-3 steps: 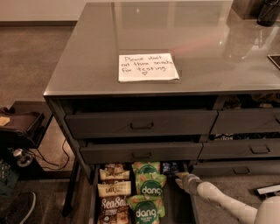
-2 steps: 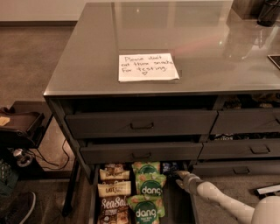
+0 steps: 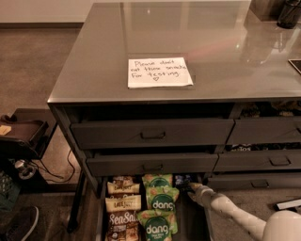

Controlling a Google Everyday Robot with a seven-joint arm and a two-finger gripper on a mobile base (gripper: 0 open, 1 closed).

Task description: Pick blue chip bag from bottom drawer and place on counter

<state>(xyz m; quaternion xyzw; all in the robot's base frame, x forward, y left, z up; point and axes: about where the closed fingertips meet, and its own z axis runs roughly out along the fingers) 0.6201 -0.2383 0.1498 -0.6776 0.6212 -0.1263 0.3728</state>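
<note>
The bottom drawer (image 3: 100, 214) stands pulled out below the two closed drawers. It holds brown-and-cream SeaSalt bags (image 3: 122, 202) on the left and green dang bags (image 3: 161, 200) in the middle. The blue chip bag (image 3: 182, 180) lies at the drawer's back right, partly under the drawer above. My gripper (image 3: 194, 187) on its white arm reaches in from the lower right and sits right at the blue bag's front edge. The counter (image 3: 211, 42) with its white handwritten note (image 3: 159, 72) is above.
Two dark grey drawers with bar handles (image 3: 153, 135) overhang the open drawer. More drawers (image 3: 263, 160) are at the right. A dark object (image 3: 288, 13) stands at the counter's far right corner. A low cart with cables (image 3: 23, 141) is on the floor at left.
The gripper has stayed at the blue bag at the drawer's back right; no clear movement shows.
</note>
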